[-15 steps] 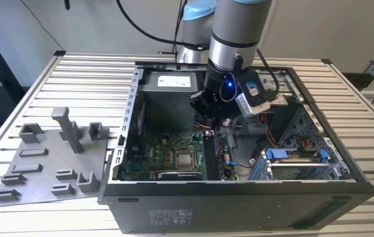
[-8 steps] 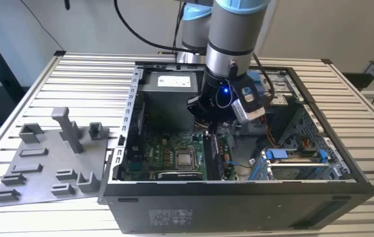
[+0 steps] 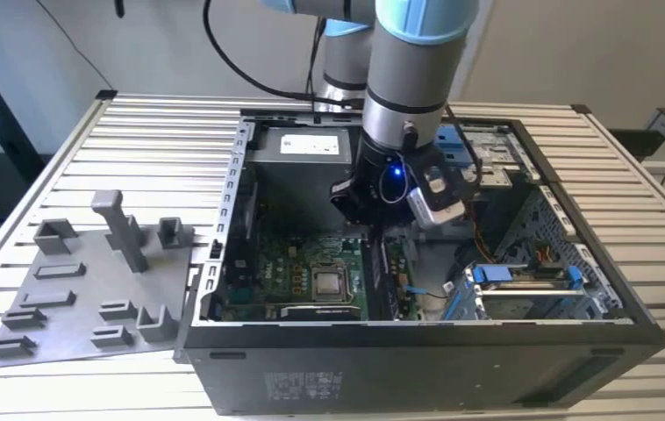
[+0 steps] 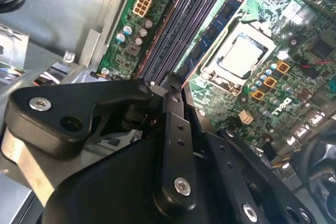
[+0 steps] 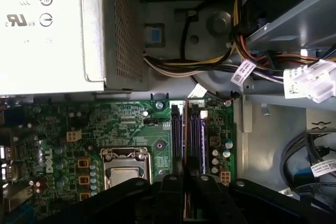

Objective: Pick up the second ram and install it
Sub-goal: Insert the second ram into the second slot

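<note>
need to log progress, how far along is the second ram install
Done: the memory stick is inside the computer case, away from the grey fixture. In hand: the gripper is shut on it, edge-on over the motherboard's memory slots. Left: seating; I cannot tell whether it is pressed home.

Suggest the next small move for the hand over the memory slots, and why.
Probably ease the hand straight down, slowly. It looks shut on a thin edge, apparently the second ram, that lies along the memory slots beside the processor. Whether it has seated can't be told.
</note>
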Robot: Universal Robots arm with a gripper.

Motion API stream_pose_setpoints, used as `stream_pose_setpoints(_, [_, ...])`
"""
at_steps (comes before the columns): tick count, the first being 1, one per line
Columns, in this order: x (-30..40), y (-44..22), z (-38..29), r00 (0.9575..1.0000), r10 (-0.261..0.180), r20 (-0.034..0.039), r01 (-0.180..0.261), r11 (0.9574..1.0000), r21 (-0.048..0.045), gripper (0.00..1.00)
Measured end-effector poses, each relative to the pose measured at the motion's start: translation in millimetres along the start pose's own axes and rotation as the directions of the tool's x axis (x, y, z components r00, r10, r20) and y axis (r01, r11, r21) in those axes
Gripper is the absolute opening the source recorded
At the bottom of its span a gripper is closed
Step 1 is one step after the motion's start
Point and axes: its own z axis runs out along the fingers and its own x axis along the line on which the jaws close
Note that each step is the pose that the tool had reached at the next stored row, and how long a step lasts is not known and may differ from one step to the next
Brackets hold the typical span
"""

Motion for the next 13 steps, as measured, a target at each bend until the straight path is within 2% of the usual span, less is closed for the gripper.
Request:
stream_pose_setpoints(5, [-0.1, -1.6, 8.7, 1.0000, -0.001, -0.0057, 0.001, 1.0000, 0.0003, 0.15])
stream_pose_setpoints(8, [-0.4, -7.8, 13.3, 1.0000, -0.002, -0.0061, 0.002, 1.0000, 0.0005, 0.15])
stream_pose_setpoints(10, [-0.5, -9.9, 14.9, 1.0000, -0.002, -0.0061, 0.002, 1.0000, 0.0004, 0.15])
stream_pose_setpoints(13, [-0.6, -11.1, 15.6, 1.0000, -0.002, -0.0064, 0.002, 1.0000, 0.0059, 0.15])
